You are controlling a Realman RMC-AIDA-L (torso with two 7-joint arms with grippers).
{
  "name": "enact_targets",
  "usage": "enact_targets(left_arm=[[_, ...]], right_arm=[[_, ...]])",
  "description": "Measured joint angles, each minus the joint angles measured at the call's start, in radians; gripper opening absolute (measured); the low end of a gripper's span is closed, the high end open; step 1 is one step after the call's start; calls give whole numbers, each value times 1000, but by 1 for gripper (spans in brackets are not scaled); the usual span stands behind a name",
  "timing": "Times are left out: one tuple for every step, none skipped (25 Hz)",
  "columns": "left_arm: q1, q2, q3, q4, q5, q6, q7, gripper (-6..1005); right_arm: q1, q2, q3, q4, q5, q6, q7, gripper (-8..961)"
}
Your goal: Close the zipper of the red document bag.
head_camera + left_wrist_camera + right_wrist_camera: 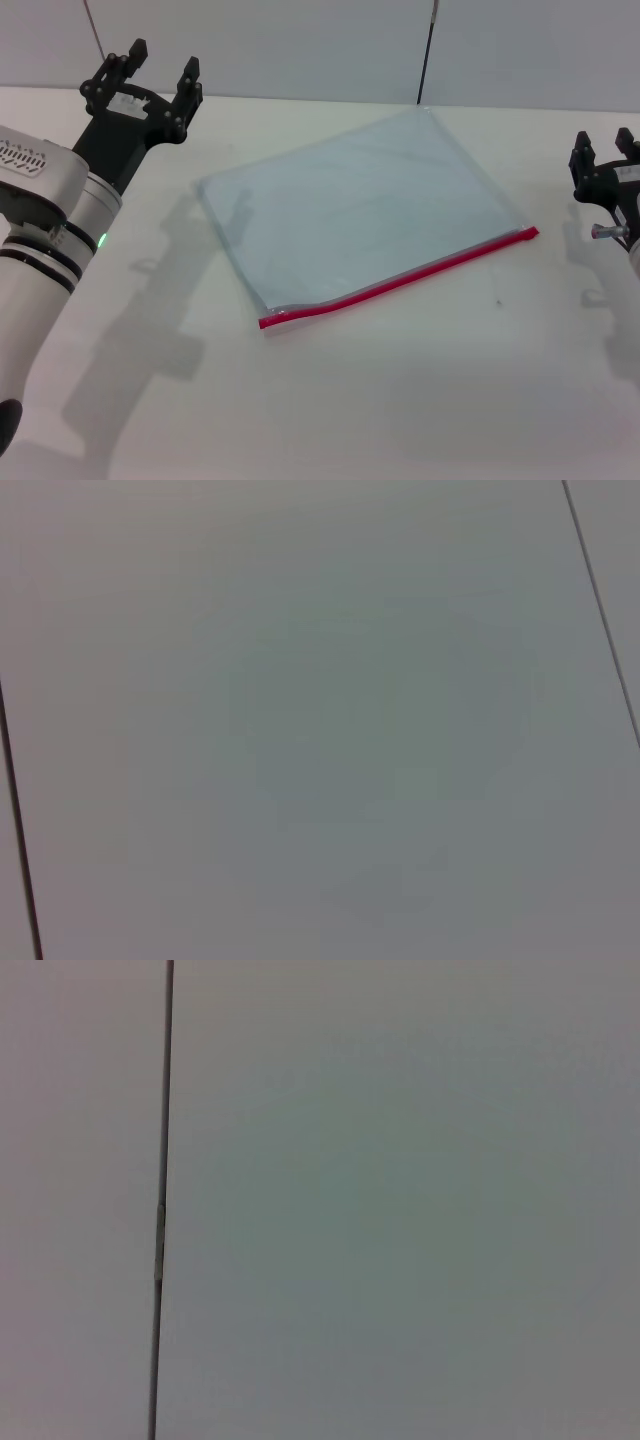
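Note:
The red document bag point(350, 210) lies flat on the white table point(400, 400), a pale blue-grey translucent pouch turned at an angle. Its zipper point(400, 280) is a red strip along the near long edge, from lower left up to the right corner. I cannot make out the slider. My left gripper point(160, 68) is raised at the far left, well apart from the bag, fingers spread open and empty. At the right edge stands my right gripper point(606, 148), also open, clear of the bag's right corner. Both wrist views show only plain grey wall panels.
A grey wall point(300, 40) with a dark vertical seam point(427, 50) rises behind the table. The arms' shadows fall on the tabletop to the left of the bag and near the right edge.

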Motion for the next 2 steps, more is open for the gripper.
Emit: enact_targets(left_arm=[[0,0,0,0,0,0,0,616],[0,0,0,0,0,0,0,616]], right_arm=[[0,0,0,0,0,0,0,468],[1,0,0,0,0,0,0,468]])
